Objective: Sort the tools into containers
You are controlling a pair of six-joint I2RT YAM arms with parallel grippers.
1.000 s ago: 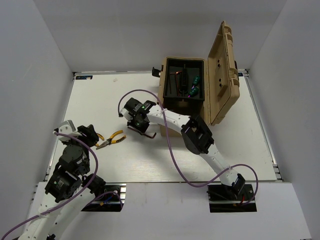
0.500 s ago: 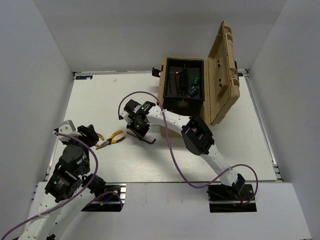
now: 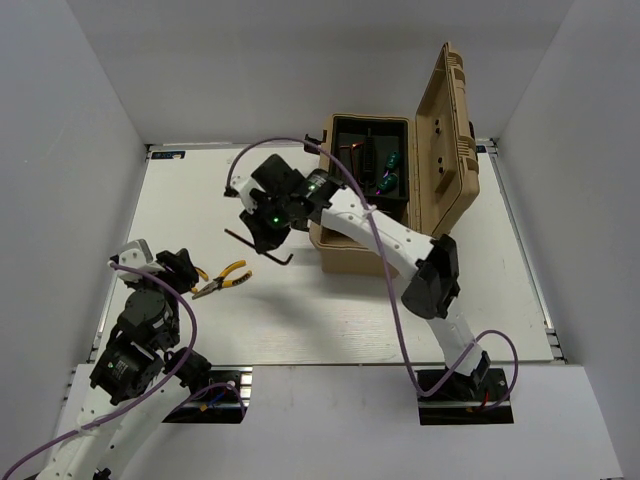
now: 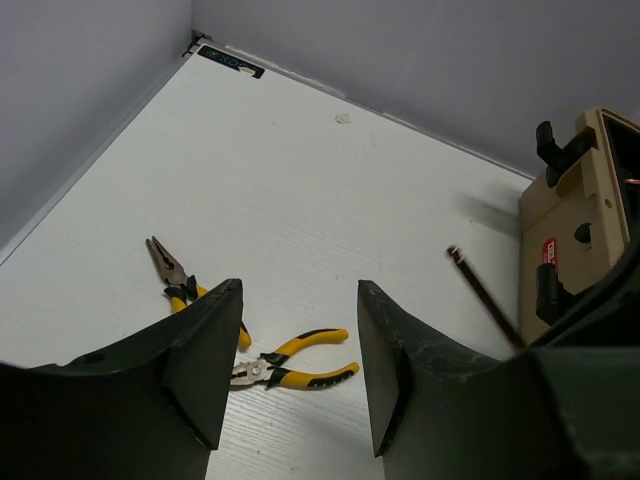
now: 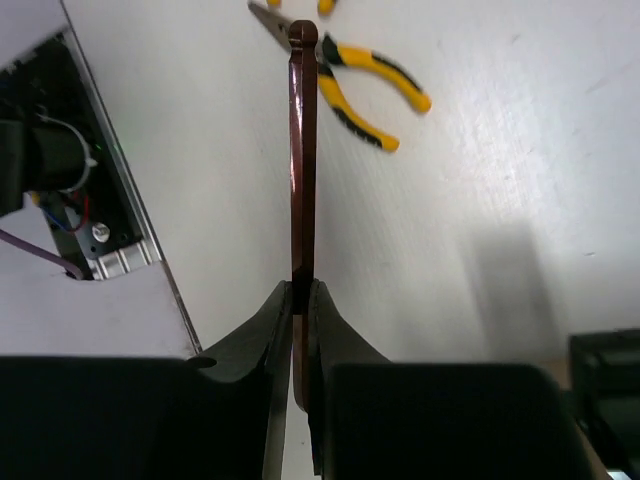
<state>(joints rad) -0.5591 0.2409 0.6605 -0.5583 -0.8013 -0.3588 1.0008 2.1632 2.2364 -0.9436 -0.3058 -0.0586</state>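
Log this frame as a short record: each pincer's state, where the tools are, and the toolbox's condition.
right pincer: shut on hex key, held above the table, left of the toolbox
left pincer: open, empty, raised near the pliers
pliers: two pairs, yellow-handled, lying on the table, not yet sorted
toolbox: lid open; green-handled screwdrivers inside
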